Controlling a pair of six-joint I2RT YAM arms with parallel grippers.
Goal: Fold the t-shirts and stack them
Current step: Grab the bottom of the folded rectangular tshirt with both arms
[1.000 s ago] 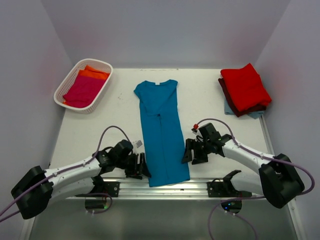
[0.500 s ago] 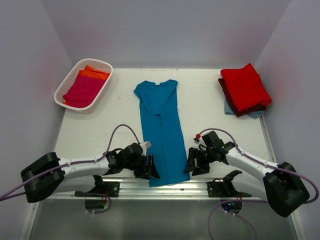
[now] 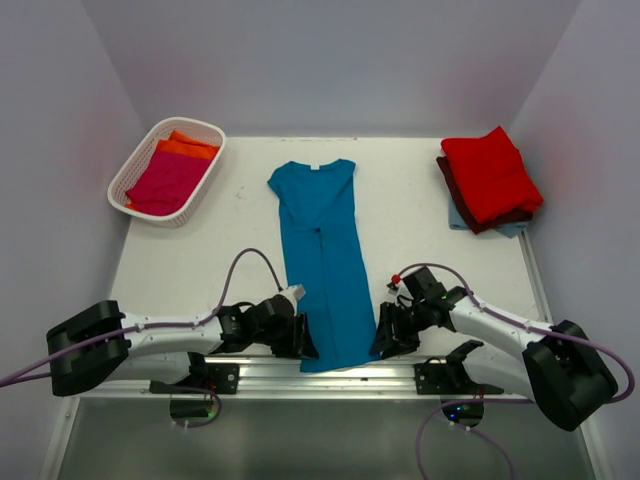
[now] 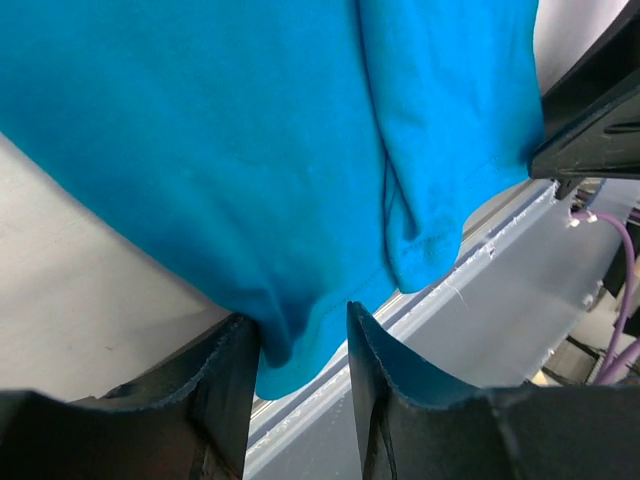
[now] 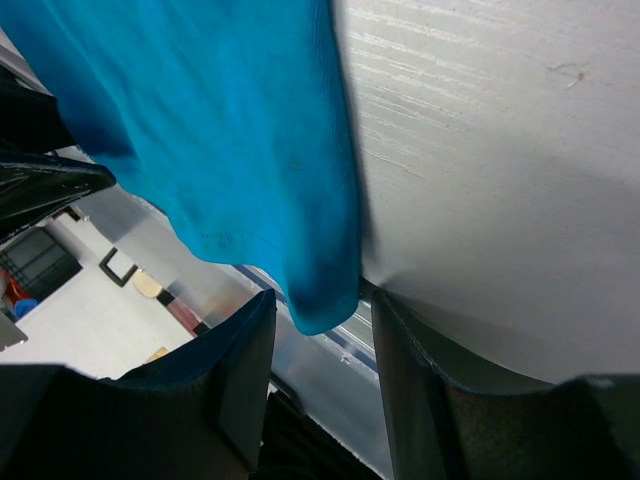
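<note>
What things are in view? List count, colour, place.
teal shirt: 1, teal, flat at table centre
magenta shirt: 1, magenta, in basket
orange shirt: 1, orange, in basket
red shirt: 1, red, top of far-right stack
maroon shirt: 1, maroon, under red
light blue shirt: 1, light blue, stack bottom
basket: 1, white, far left
table: 1, white, under all
left hand: 1, black, open around teal shirt's near-left corner
right hand: 1, black, open around its near-right corner

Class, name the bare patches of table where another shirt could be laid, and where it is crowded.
Bare table: between the white basket and the teal t-shirt; between that shirt and the folded stack; in front of the basket. Crowded: the near edge, where left arm and right arm flank the hem.
</note>
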